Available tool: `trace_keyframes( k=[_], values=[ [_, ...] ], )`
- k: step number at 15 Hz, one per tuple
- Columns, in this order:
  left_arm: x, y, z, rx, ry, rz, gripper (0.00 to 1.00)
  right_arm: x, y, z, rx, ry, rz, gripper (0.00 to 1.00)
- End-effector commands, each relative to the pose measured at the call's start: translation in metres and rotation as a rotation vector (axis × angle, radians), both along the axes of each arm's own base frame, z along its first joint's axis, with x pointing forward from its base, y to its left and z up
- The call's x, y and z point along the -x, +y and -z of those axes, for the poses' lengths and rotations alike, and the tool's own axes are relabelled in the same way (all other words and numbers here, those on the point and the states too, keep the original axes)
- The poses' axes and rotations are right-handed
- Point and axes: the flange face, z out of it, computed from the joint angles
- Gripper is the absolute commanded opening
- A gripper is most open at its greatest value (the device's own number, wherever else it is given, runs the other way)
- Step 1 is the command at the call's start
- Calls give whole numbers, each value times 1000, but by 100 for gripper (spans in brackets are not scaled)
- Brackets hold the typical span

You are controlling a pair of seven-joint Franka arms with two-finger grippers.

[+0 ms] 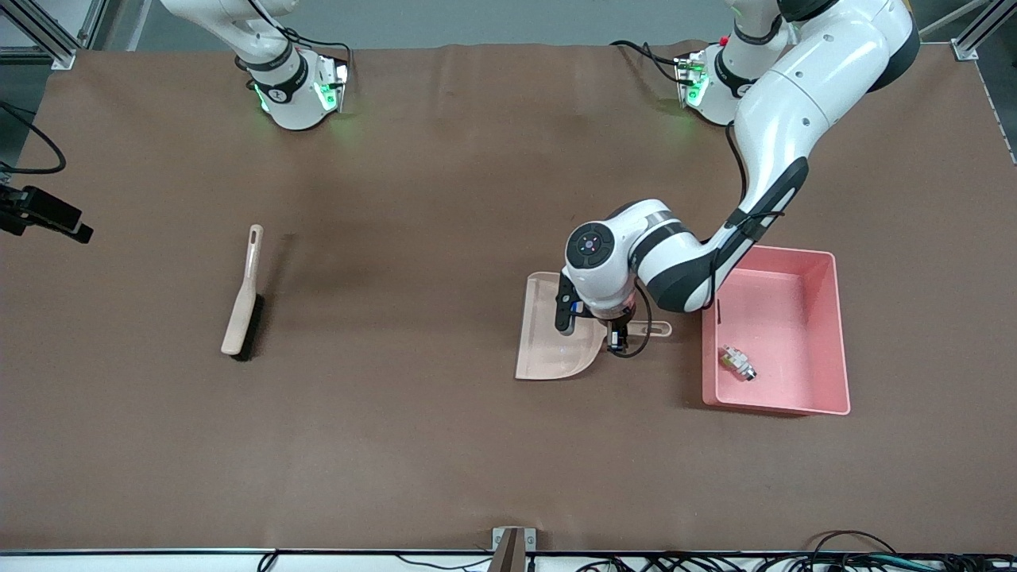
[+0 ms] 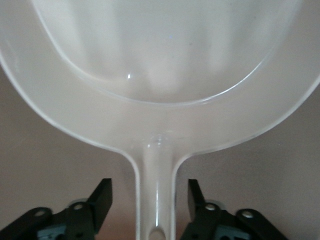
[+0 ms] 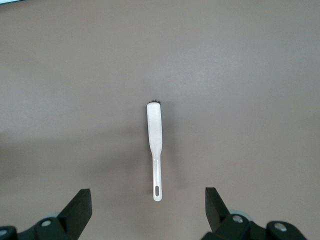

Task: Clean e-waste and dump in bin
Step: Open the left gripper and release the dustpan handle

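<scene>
E-waste (image 1: 738, 362): white-grey part lying in bin (image 1: 826, 334), right of frame centre; dark part not discernible. Dustpan (image 1: 556, 334) flat on table (image 1: 445, 445), just beside bin. Left gripper (image 1: 619, 340) low at dustpan handle (image 2: 156, 200), fingers (image 2: 101, 200) spread, flanking it without touching. Brush (image 1: 243, 295) mid-left. Right gripper (image 3: 148, 212) high over brush, spread wide, waiting.

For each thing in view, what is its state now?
Dustpan: flat on table, empty.
Bin: upright, holds e-waste.
Brush: lying on table, untouched.
Left pincer: open around dustpan handle, not gripping.
Right pincer: open, high over the brush.
</scene>
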Motion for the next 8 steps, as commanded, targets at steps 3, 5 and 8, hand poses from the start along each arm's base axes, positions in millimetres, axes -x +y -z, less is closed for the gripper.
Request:
trace_keyframes(
  k=[3, 5, 8],
  values=[
    [-16, -10, -43, 40, 14, -87, 100, 1, -3, -1, 8, 5, 14, 100],
    [-26, -9, -60, 68, -3, -113, 100, 0, -3, 1, 8, 8, 14, 100],
    [-47, 18, -83, 108, -19, -217, 100, 1, -3, -1, 8, 5, 14, 100]
  ],
)
